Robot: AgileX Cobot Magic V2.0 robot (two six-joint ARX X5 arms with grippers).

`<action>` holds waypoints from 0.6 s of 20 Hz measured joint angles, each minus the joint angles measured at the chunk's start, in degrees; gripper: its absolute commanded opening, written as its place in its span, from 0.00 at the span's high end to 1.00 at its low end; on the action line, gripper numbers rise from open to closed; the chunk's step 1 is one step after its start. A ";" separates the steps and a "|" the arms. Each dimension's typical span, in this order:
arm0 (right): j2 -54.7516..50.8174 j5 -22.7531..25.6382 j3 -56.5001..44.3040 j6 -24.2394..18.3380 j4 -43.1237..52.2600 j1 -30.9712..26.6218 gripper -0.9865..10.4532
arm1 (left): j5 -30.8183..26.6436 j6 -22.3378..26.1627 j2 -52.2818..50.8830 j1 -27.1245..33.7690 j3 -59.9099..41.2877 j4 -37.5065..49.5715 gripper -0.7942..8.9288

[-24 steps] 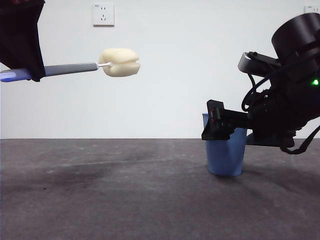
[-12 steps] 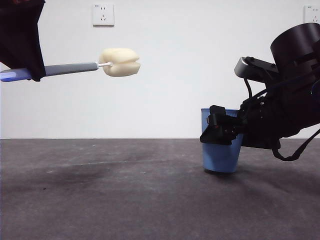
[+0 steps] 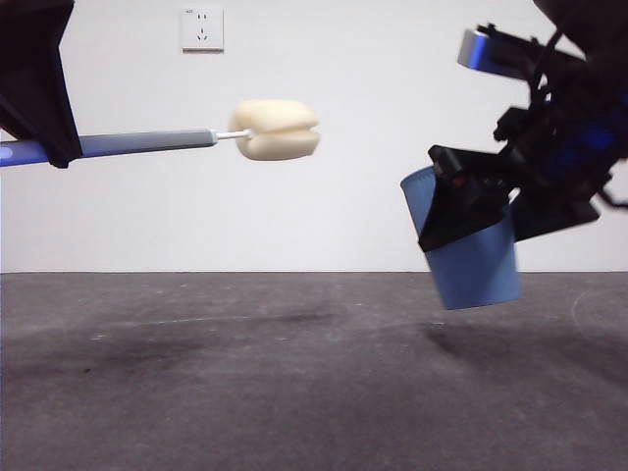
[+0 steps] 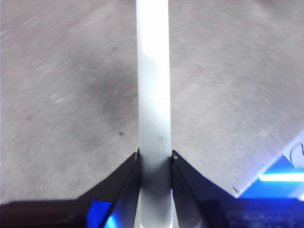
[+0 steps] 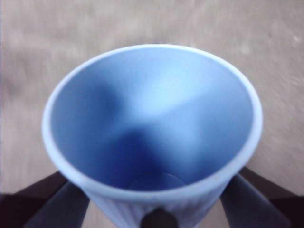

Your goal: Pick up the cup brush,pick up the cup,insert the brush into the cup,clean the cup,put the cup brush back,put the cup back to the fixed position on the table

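Cup (image 3: 473, 263) aloft at 3 o'clock, brush at 10, both clear of the desk (image 3: 245, 383).

The cup hangs tilted, mouth toward the brush; right gripper (image 3: 461, 211) fingers are clamped on its ribbed wall. Probably light, slightly flexible plastic, best held mid-wall. The cup brush (image 3: 196, 139) lies level, its stiff handle pinched by the left gripper (image 4: 154, 159); its sponge head (image 3: 279, 129) looks soft.

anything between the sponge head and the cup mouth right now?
Nothing: in the front view only white wall shows between the cup brush's sponge head and the tilted cup, both held above the table.
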 measured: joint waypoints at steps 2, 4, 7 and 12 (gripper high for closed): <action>-1.51 4.50 4.20 -4.72 -12.22 2.58 0.93 | 0.81 2.21 0.00 0.00 0.00 -0.24 0.93; -1.51 10.56 8.04 -9.88 -21.97 4.92 0.93 | 1.68 4.35 0.00 0.00 0.00 -1.75 0.93; -1.51 20.04 12.22 -17.88 -29.42 7.91 0.93 | 2.45 8.52 0.00 -0.20 0.00 -6.54 0.93; -1.53 28.04 14.21 -31.06 -34.21 11.21 0.93 | 2.97 12.20 0.00 -3.45 0.00 -10.10 0.93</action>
